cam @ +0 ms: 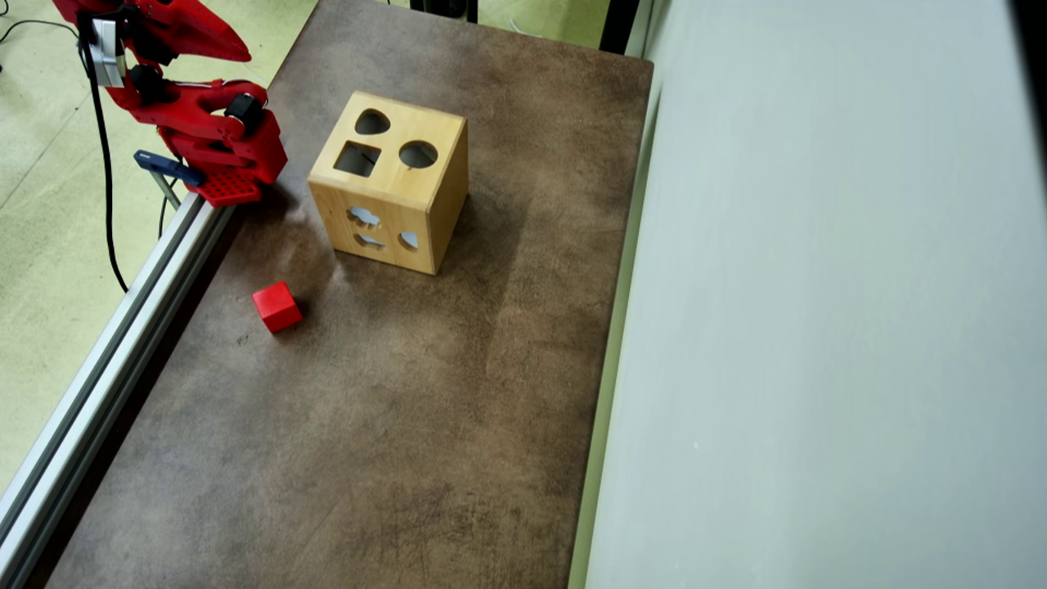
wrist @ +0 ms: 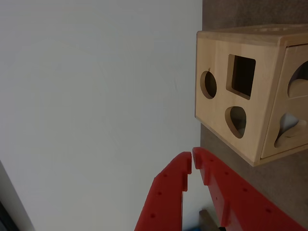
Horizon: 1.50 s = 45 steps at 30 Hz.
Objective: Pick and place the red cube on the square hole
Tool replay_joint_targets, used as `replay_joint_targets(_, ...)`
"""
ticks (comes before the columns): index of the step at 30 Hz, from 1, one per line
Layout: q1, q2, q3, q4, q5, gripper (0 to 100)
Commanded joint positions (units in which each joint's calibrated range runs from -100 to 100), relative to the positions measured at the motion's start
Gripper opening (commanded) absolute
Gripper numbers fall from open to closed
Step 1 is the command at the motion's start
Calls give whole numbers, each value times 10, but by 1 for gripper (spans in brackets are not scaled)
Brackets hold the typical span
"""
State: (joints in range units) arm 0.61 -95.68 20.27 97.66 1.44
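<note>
Approach step not begun: the red two-finger claw [wrist: 192, 160] is clenched empty, while the small glossy red cube [cam: 276, 306] lies on the brown table [cam: 425, 425] near the light wooden box [cam: 391, 182]; next, release, descend, grasp, then carry to the dark square hole [cam: 357, 159].

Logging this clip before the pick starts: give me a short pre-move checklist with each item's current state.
1. Tool empty: ok, tips nearly touching, nothing between.
2. Tool open enough for a grasp: not ok.
3. Red cube free on the table, apart from the wooden box: ok.
4. Square hole unblocked: ok.
5. Cube visible in the wrist view: not ok.
6. Box upright, holes on top: ok.
</note>
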Motion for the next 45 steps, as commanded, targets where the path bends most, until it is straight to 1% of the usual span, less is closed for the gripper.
replay_joint_targets(1,4,3,1,1,3,1)
replay_joint_targets(42,6,4,1,0,3,1)
replay_joint_targets(45,28,19,4,-3,0,1)
